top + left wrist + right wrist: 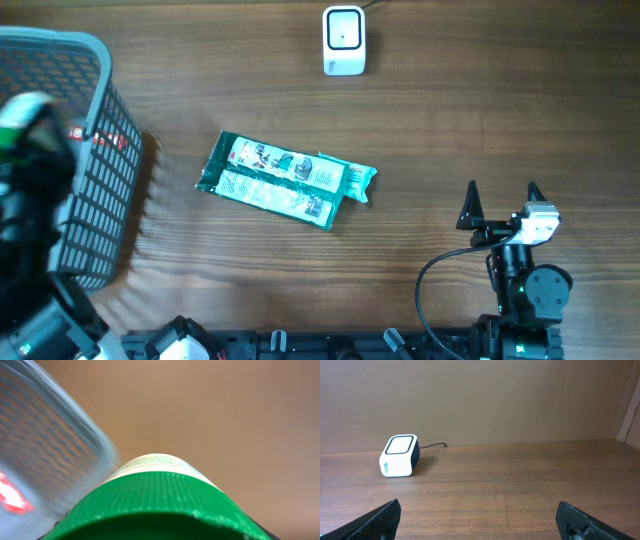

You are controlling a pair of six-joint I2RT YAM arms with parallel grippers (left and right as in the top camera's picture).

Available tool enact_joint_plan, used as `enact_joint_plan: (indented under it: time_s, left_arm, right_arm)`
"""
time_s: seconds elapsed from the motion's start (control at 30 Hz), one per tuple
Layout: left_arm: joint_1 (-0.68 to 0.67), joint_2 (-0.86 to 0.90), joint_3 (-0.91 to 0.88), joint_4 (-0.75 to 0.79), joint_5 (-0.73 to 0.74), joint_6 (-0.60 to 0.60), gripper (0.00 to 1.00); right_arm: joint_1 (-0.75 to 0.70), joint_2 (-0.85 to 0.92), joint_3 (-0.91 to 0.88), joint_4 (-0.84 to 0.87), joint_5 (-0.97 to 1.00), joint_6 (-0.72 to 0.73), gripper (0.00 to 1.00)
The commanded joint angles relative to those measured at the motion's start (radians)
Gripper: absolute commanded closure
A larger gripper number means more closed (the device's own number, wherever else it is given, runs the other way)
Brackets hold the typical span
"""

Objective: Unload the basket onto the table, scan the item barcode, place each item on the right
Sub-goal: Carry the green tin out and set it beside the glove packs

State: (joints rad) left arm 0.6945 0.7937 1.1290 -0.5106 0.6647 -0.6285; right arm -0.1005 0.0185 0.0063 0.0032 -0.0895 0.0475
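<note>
Item [160, 502] up at the basket [95, 160], scanner [343, 40] across the table [470, 110].
Over at the left edge, the left pincer [30, 140] is a blur above the grey mesh basket, and it grips the item, a green ribbed thing with a pale label showing past it. The thing fills the bottom of the left wrist view and hides the fingers, with the basket rim just to its left. The right pincer [502, 200] sits low near the front right of the table with its jaws spread wide and nothing between them, pointing toward the far edge. The small white scanner stands at that far edge, its cable trailing off behind it. A green printed packet [285, 180] lies flat mid-table, well apart from both pincers and the scanner.
</note>
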Motion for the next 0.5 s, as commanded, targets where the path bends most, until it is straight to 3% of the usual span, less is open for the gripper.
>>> enact_joint_plan:
  time_s: [0.0,0.27,0.47]
  left_arm:
    - [-0.237,0.037,0.004,-0.007,0.075,-0.031,0.42]
    - [-0.883,0.286,0.004,-0.012,-0.187,0.074,0.42]
    - [-1.201,0.567,0.004,0.034,-0.313,0.196,0.42]
  right_arm:
    - [0.002,-0.005,-0.001,0.002,-0.013,0.006,0.0]
    - [0.002,-0.005,-0.001,0.003,-0.013,0.006,0.0]
    - [0.002,-0.005,-0.001,0.002,-0.013,0.006,0.0]
